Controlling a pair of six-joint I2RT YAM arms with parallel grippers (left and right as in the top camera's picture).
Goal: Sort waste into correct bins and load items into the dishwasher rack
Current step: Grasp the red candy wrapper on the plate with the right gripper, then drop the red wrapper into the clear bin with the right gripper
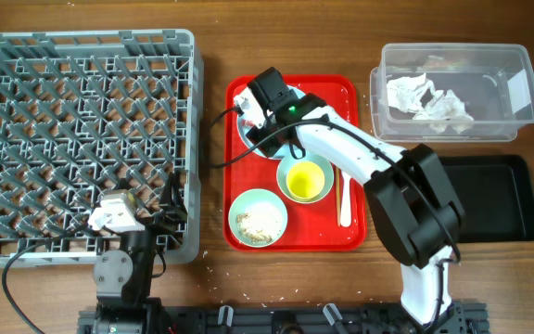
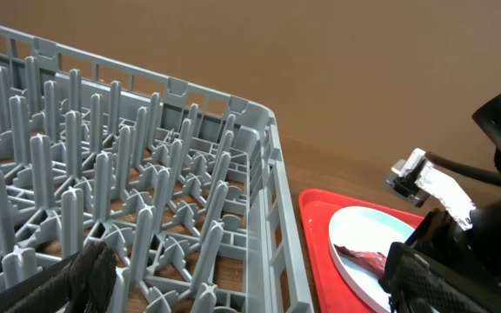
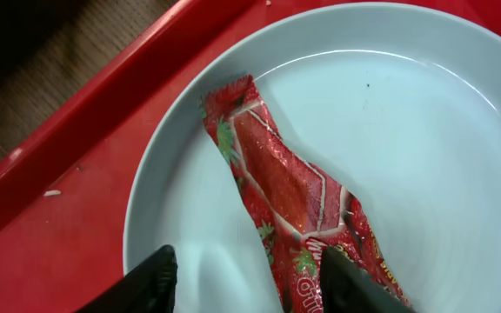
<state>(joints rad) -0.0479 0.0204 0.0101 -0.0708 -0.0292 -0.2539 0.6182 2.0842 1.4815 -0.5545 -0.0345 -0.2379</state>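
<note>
Right wrist shows our right gripper [image 3: 255,283] with fingers apart, straddling the torn red sachet wrapper [image 3: 285,191], which lies flat on the white plate [image 3: 424,130] directly beneath. We judge that closing too high may skid off the wrapper or nudge the plate.

Two pale green-blue bowls [image 1: 258,216] [image 1: 286,191], one small yellow cup [image 1: 304,181], one round white plate [image 3: 407,130]. One torn red foil sachet wrapper [image 3: 294,191].

No legible lettering on the sachet wrapper [image 3: 294,200]
</note>
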